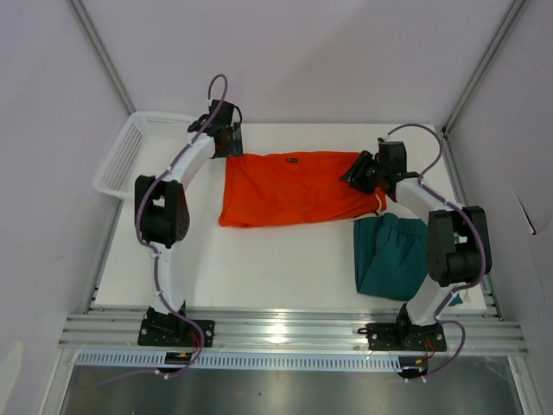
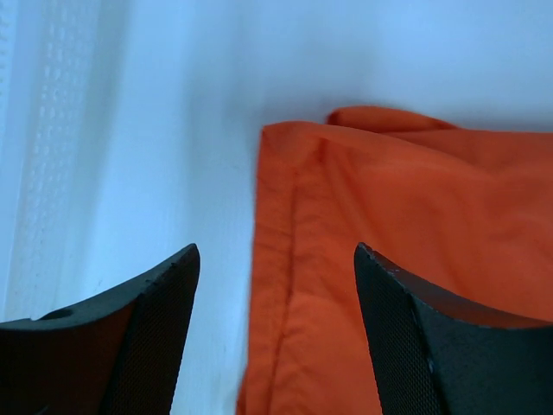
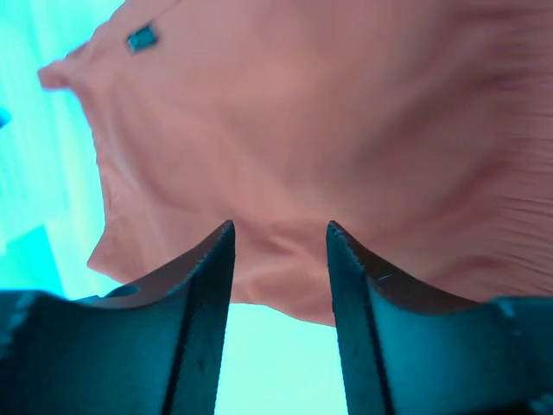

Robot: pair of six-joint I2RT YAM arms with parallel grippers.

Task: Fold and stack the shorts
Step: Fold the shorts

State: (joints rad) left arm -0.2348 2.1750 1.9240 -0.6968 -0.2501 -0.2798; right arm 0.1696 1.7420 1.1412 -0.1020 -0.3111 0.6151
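Orange shorts (image 1: 294, 188) lie spread flat along the far edge of the table (image 1: 259, 277), about mid-span. Left gripper (image 1: 226, 140) sits over their left hem, fingers apart, nothing in them. Right gripper (image 1: 356, 171) is at their right end, fingers parted too, cloth lying free. Teal shorts (image 1: 393, 258) lie by the right edge, just beside the orange pair, not on it. My read: orange is laid out, perhaps one fold in. Its remaining folds, the teal pair and the stacking are all left to do.
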